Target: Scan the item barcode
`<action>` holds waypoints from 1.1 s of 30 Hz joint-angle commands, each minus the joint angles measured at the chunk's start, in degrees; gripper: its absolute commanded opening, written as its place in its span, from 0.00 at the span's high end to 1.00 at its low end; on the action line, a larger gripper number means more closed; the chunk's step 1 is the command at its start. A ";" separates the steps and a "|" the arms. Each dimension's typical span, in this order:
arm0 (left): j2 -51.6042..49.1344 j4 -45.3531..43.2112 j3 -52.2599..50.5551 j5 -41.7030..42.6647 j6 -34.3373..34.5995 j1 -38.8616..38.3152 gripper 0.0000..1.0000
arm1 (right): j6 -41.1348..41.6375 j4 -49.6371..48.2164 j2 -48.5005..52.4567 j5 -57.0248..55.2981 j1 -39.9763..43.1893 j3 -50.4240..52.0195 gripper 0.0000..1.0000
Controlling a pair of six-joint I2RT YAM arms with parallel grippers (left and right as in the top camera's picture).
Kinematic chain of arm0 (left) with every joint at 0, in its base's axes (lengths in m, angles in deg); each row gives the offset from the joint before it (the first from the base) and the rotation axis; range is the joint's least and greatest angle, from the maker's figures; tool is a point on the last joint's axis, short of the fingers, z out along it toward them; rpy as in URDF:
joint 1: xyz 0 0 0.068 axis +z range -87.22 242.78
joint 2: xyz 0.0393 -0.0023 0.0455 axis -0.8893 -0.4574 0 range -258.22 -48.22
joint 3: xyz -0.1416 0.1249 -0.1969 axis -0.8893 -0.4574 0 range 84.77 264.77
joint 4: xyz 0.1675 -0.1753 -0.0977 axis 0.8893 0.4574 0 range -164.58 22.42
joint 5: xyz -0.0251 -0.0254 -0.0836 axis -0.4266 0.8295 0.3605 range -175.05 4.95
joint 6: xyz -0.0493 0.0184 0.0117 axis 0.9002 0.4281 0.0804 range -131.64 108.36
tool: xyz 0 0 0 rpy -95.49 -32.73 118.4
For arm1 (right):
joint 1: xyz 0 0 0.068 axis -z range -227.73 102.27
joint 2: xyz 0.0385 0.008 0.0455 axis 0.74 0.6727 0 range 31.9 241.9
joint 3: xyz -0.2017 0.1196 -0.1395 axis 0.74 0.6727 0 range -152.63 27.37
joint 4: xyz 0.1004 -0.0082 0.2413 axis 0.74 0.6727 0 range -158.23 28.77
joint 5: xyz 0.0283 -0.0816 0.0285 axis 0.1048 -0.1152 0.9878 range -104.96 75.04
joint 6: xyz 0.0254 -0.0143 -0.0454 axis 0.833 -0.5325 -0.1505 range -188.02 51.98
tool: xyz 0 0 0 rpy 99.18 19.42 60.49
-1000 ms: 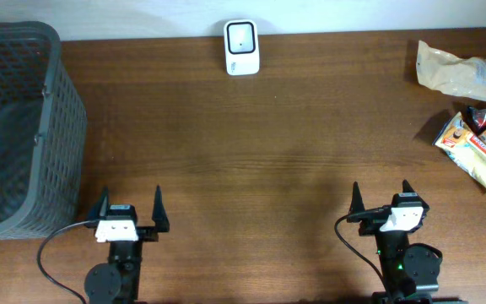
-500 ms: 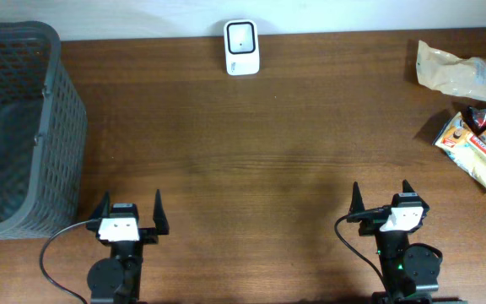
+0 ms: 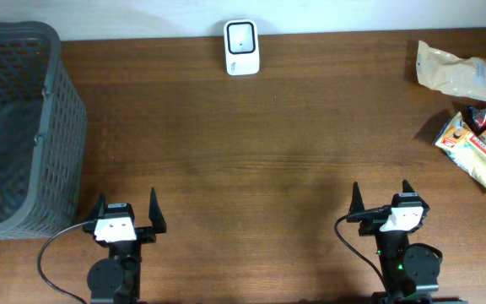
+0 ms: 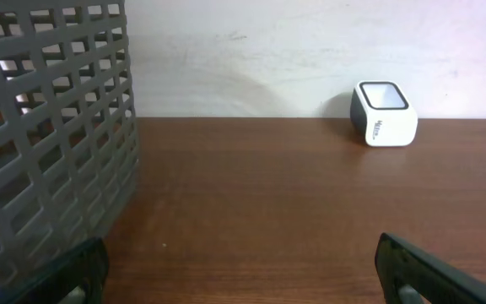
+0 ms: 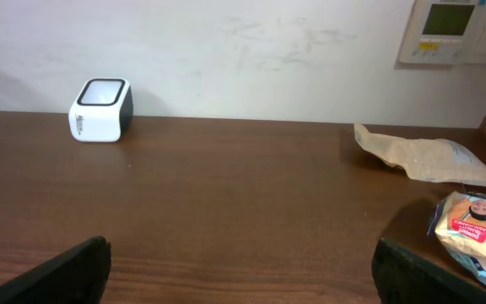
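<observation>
Two grippers wait at the near edge, jaws spread wide and empty. The left gripper (image 3: 126, 196) has slid slightly toward the basket (image 3: 57, 101); the right gripper (image 3: 380, 186) has not moved. At the far right of the table (image 3: 251, 152) lie a crumpled tan pouch (image 3: 452, 69) and, just nearer, colourful printed snacks (image 3: 477, 150). The white scanner (image 3: 242, 47) stands at the far edge.

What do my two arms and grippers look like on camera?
Both are black. The left gripper and right gripper each have two slim, pointed black fingers either side of a white block. A thin black cable loops beside the left arm; a small green light glows on the right arm.
</observation>
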State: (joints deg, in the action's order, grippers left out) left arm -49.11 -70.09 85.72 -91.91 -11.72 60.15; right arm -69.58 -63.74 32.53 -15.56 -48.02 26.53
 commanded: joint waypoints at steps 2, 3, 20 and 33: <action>0.61 -0.04 -0.46 1.01 -1.51 0.31 0.01 | -0.11 0.17 -0.44 -0.09 0.37 0.52 0.02; 0.61 0.02 -0.46 1.05 -1.49 0.31 0.01 | -0.11 0.17 -0.44 -0.09 0.37 0.52 0.02; 0.61 0.11 -0.44 1.49 -1.46 2.12 0.01 | -0.11 0.17 -0.44 -0.09 0.37 0.52 0.02; 0.61 0.15 -0.44 2.10 -1.44 2.10 0.01 | -0.11 0.17 -0.44 -0.09 0.37 0.52 0.02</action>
State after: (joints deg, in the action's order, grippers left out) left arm -49.11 -70.05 85.72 -90.94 -12.07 61.96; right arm -69.58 -63.74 32.53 -15.56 -48.02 26.53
